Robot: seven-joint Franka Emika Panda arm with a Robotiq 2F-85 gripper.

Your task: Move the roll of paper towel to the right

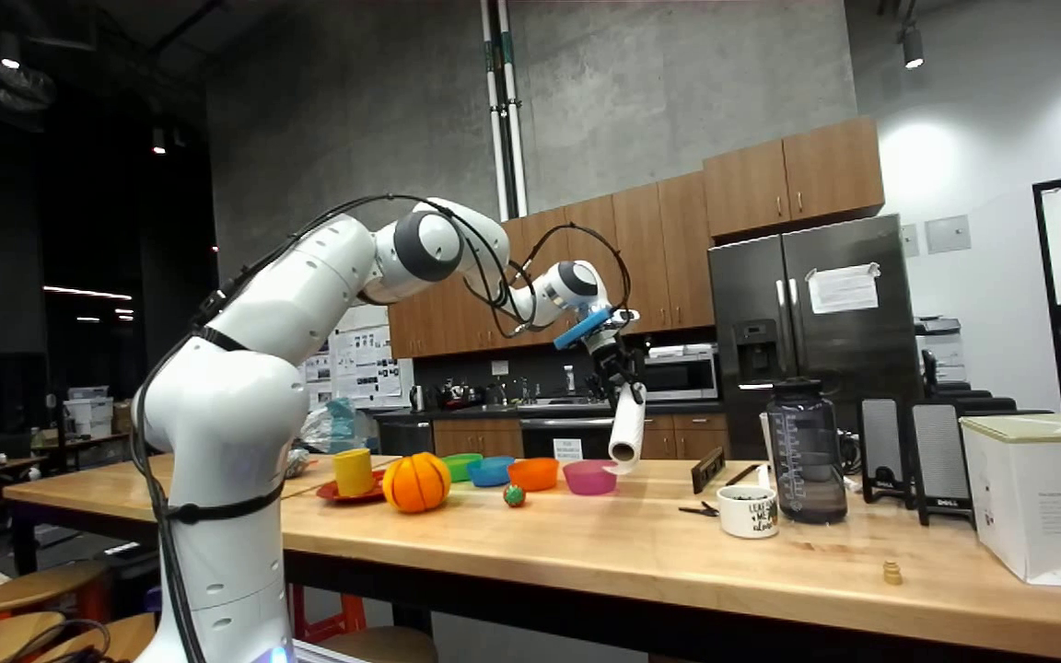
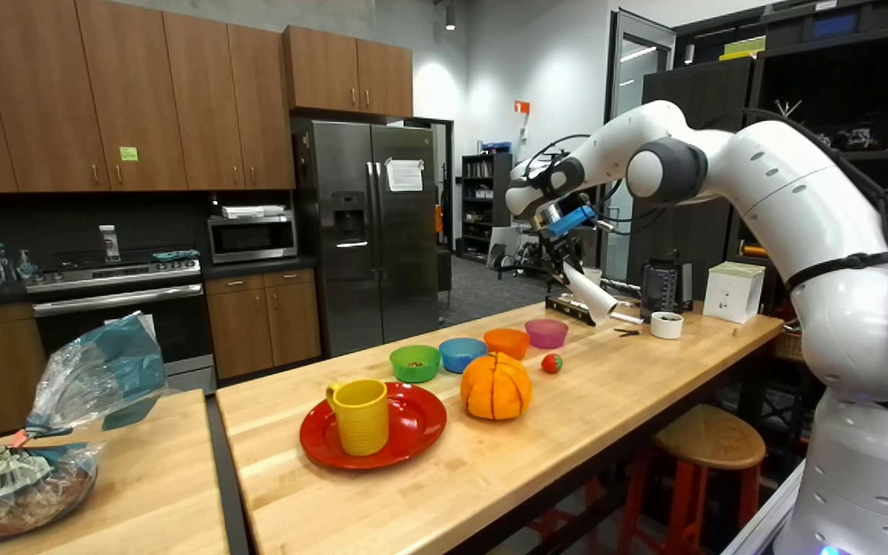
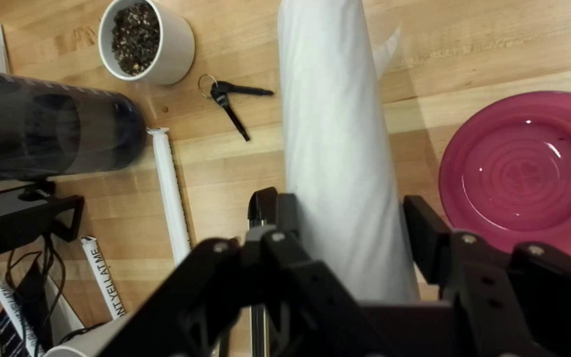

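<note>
Roll of paper towel [image 3: 337, 134] pinched widthwise in the gripper [image 3: 352, 218], near its upper, far end, so the length slants down toward the near side. Looks clear of the bench [image 1: 512, 534], between pink bowl [image 1: 588, 478] (left) and white cup [image 1: 742, 514] (right) in both exterior views; height presumably to miss the cup going right.
</note>
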